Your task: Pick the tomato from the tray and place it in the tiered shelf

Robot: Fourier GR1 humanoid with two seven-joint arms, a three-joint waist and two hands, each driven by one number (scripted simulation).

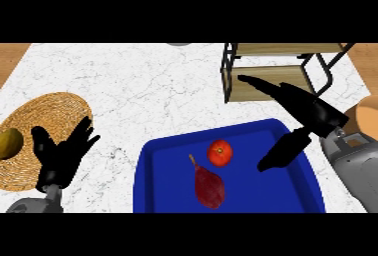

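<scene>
A red tomato (220, 152) lies on the blue tray (162, 172), near its middle, with a dark red beet-like vegetable (208, 186) just below it. The tiered shelf (275, 70), black wire frame with wooden boards, stands at the back right. My right hand (310, 112) hovers open over the tray's right side, fingers stretched toward the shelf, thumb hanging down to the right of the tomato and apart from it. At the lower left my left hand (60, 150) rests open, fingers up, over the woven mat.
A round woven mat (44, 112) lies at the left edge with a yellow-green fruit (9, 142) on it. White marble counter stretches between mat and tray. A tan round object (367, 117) shows at the right edge.
</scene>
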